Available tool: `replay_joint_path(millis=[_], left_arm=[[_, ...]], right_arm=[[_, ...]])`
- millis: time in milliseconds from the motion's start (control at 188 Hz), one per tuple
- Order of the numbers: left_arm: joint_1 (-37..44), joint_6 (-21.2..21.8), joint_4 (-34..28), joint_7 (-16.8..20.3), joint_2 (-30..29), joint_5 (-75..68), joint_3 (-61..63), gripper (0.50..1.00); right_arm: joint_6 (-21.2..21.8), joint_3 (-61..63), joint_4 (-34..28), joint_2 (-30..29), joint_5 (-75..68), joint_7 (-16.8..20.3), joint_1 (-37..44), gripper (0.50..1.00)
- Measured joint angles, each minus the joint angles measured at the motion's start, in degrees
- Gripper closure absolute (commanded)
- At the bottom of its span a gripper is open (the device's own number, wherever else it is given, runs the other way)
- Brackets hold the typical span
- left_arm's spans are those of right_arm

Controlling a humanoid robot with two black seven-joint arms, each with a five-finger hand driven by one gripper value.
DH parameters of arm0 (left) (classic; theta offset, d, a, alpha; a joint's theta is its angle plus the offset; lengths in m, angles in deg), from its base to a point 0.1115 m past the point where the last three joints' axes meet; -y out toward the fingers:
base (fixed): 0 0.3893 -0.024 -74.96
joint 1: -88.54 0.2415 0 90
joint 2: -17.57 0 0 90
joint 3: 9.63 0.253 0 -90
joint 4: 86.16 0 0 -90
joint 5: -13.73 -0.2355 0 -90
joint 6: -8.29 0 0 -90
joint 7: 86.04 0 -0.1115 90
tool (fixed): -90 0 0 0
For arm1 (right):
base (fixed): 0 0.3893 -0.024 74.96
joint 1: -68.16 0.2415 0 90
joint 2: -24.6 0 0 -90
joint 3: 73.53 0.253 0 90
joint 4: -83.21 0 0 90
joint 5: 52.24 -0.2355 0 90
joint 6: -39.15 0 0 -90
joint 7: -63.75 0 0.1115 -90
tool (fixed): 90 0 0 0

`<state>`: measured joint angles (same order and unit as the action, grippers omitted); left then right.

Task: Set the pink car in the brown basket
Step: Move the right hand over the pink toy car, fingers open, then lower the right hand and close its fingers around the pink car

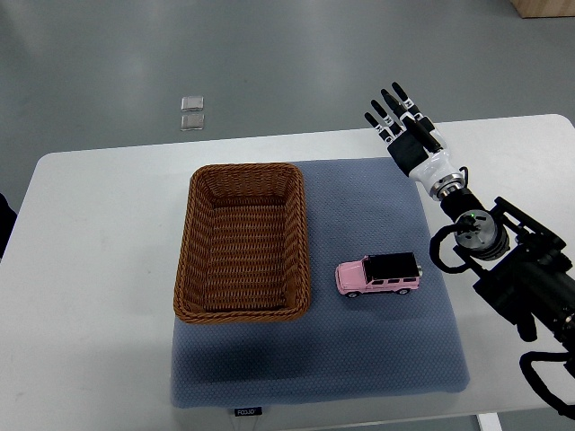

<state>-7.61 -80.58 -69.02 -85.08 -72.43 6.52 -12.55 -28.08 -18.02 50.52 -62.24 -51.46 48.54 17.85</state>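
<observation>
Right hand (pixel 406 126) hovering beyond the car (pixel 378 274), fingers (pixel 387 105) spreading wide, holding nothing, touching nothing. Car sitting just right of the basket (pixel 243 242).

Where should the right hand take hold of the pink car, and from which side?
Probably across the car's long flanks, coming from above. It stands on its wheels on the blue mat, nose toward the basket, with clear mat on both long sides. The right hand, open, hovers over the table's far edge.
</observation>
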Motion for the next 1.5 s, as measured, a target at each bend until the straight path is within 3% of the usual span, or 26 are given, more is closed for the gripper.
replay_joint_path(millis=[293, 528, 640, 757, 853, 1051, 1243, 1499], left_arm=[[0.0, -0.01, 0.0, 0.0, 0.0, -0.09, -0.3, 0.5], [-0.03, -0.03, 0.0, 0.0, 0.0, 0.0, -0.42, 0.5], [-0.13, -0.09, 0.0, 0.0, 0.0, -0.04, -0.42, 0.5], [-0.25, -0.23, 0.04, 0.01, 0.0, -0.15, -0.43, 0.5], [-0.27, -0.25, 0.03, 0.01, 0.0, -0.15, -0.43, 0.5], [-0.27, -0.26, -0.23, 0.0, 0.0, -0.01, -0.47, 0.5], [-0.27, -0.26, -0.27, 0.0, 0.0, -0.01, -0.46, 0.5], [-0.27, -0.26, -0.35, 0.0, 0.0, -0.01, -0.42, 0.5]], right_arm=[[1.42, -0.68, -0.47, 0.85, 4.56, 0.38, 0.79, 0.595], [6.6, -17.08, -4.83, 13.48, 38.36, 5.53, 10.58, 0.595], [8.18, -27.74, -11.56, 20.89, 48.68, 9.67, 16.24, 0.595], [10.58, -36.19, -23.68, 28.6, 50.74, 14.37, 20.18, 0.595], [10.97, -39.31, -33.59, 33.35, 50.85, 16.13, 21.07, 0.595], [9.05, -40.8, -46.02, 40.39, 50.72, 16.45, 18.02, 0.597], [2.48, -40.83, -47.09, 40.51, 51.65, 16.18, 13.61, 0.597], [0.2, -40.84, -46.86, 38.82, 52.49, 16.17, 10.2, 0.597]])
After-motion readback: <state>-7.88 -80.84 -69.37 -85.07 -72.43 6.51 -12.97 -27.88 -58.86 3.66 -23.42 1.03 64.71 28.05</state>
